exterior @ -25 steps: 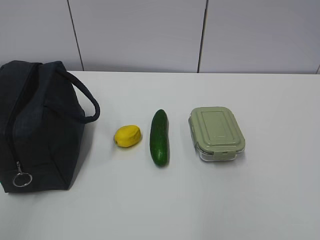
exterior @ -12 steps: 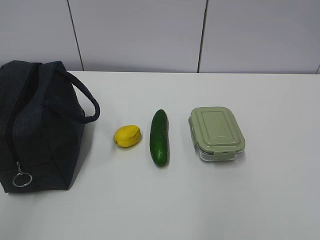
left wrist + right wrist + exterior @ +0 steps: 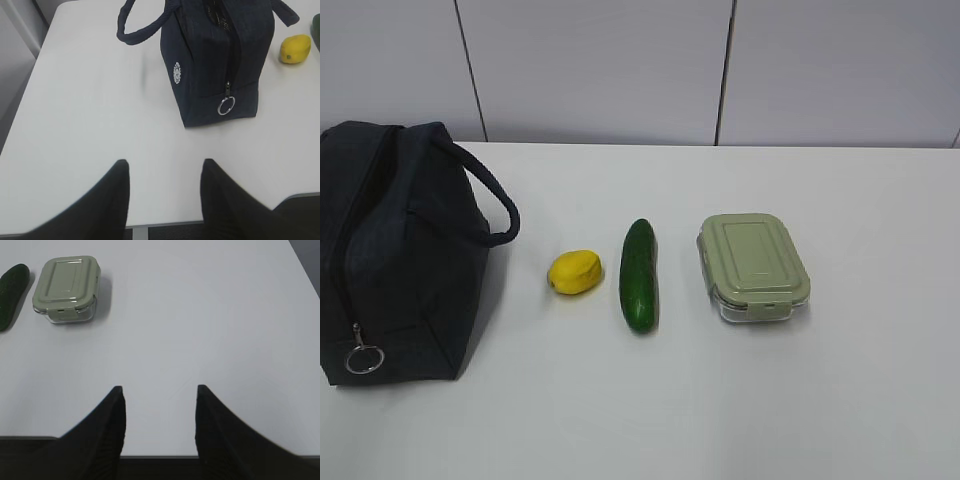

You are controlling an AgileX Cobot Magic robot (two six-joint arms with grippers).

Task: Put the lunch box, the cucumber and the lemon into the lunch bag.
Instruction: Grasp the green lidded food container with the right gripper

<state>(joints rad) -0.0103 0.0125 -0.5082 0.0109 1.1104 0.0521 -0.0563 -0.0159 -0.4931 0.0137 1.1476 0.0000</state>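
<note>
The navy lunch bag [image 3: 400, 250] stands at the table's left, its zipper open, ring pull [image 3: 365, 359] at the near end; it also shows in the left wrist view [image 3: 215, 60]. The lemon [image 3: 575, 272], the cucumber [image 3: 640, 275] and the green-lidded lunch box [image 3: 753, 265] lie in a row to its right. My left gripper [image 3: 165, 165] is open and empty over the near table edge, short of the bag. My right gripper [image 3: 159, 390] is open and empty near the front edge, well short of the lunch box [image 3: 66, 287] and cucumber [image 3: 11, 282]. Neither gripper shows in the exterior view.
The white table [image 3: 720, 400] ends at a grey panelled wall [image 3: 620, 70] behind. Its near edge [image 3: 160, 456] lies under both grippers. The bag's loop handle [image 3: 492, 200] sticks out toward the lemon.
</note>
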